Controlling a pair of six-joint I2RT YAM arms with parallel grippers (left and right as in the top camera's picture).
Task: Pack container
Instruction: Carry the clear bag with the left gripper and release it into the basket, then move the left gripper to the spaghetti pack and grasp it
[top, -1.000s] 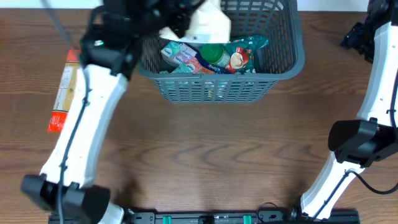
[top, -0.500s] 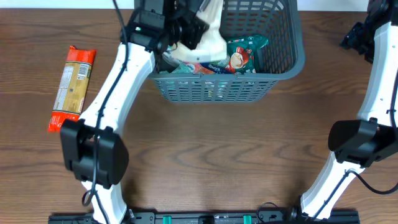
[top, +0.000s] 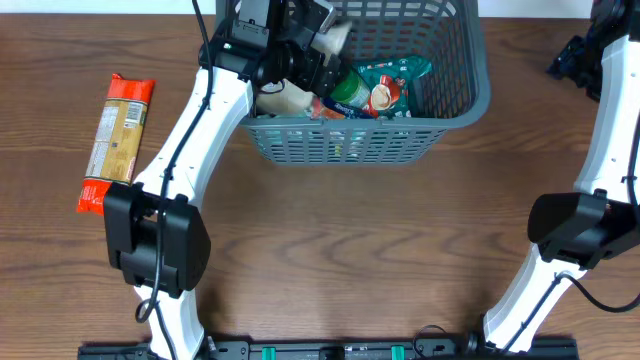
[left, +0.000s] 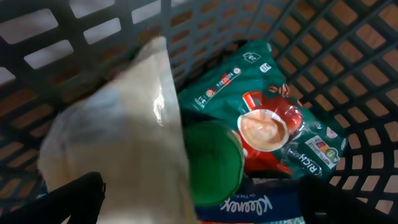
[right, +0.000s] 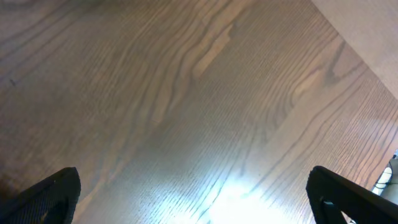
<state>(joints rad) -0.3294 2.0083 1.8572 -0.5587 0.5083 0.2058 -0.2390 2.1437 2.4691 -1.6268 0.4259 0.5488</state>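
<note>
The container, a dark grey slotted basket, stands at the top centre of the table. Inside lie a green-and-red packet, a green-capped item and a blue tissue pack. A cream pouch leans against the basket's left inner wall. My left gripper hangs open inside the basket just above these, its fingers wide on either side and touching nothing. My right gripper is open over bare table wood at the far right.
An orange snack packet lies flat on the table to the left of the basket. My left arm reaches from the front left up over the basket's left rim. The right arm stands along the right edge.
My left gripper has opened and let go of the cream pouch, which has dropped lower into the basket's left side. The right arm has not moved.
</note>
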